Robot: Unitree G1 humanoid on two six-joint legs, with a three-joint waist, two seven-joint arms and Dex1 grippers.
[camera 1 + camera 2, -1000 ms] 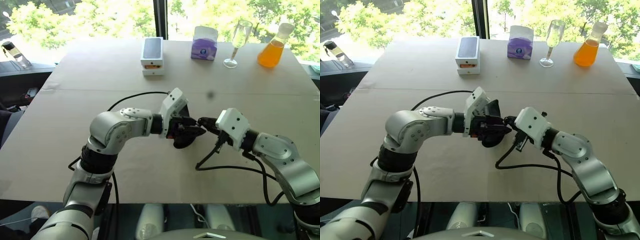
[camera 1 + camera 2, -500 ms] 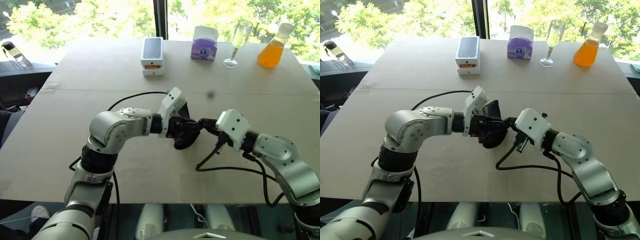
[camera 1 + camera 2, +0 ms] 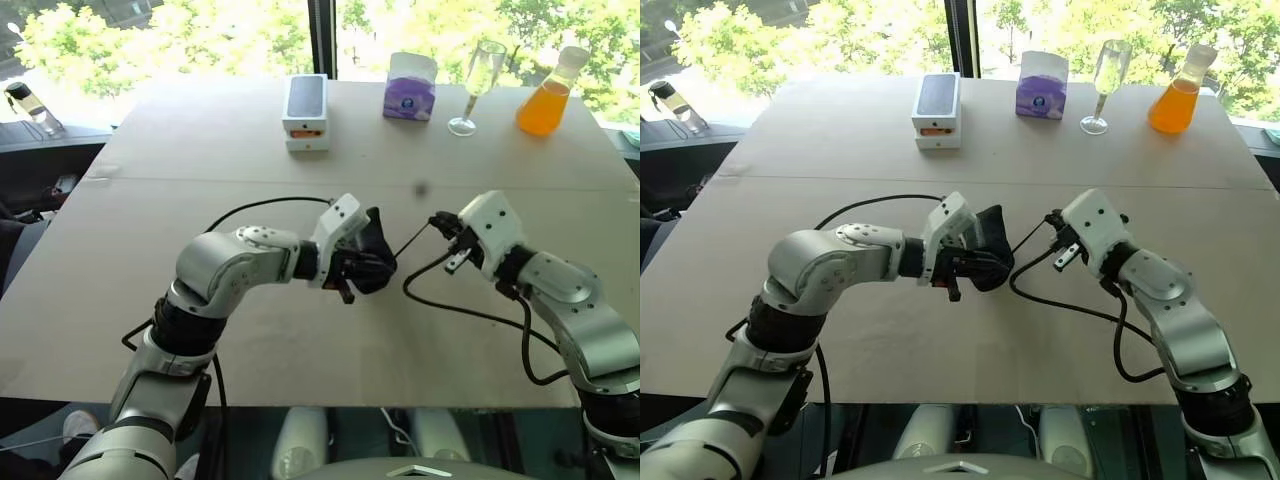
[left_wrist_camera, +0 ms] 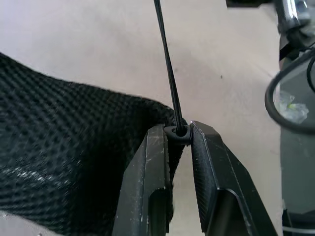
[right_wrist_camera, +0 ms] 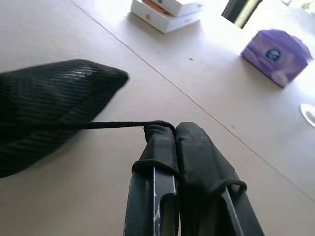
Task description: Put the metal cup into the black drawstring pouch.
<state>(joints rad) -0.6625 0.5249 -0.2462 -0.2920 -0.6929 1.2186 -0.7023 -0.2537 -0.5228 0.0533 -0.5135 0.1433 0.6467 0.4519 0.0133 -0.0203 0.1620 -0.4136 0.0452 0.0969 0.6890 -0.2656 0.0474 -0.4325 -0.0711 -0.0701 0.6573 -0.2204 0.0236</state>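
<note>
the black drawstring pouch [image 3: 368, 262] hangs mid-table, soft mesh, its mouth pinched by the left gripper [image 4: 181, 135]. the right gripper [image 5: 170, 132], pressed together on the cord [image 5: 118, 125], holds it taut to the right. the cloth looks limp and light, best held at mouth and cord.

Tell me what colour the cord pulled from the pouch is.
Black, like the mesh pouch; the cord shows best in the right wrist view.

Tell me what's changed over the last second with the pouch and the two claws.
The right claw, shut on the cord, has pulled away to the right, drawing the cord taut. The left claw has closed at the black drawstring pouch's mouth, where the cord comes out, and dropped slightly. The white box, purple tissue box, glass and orange flask stayed put.
</note>
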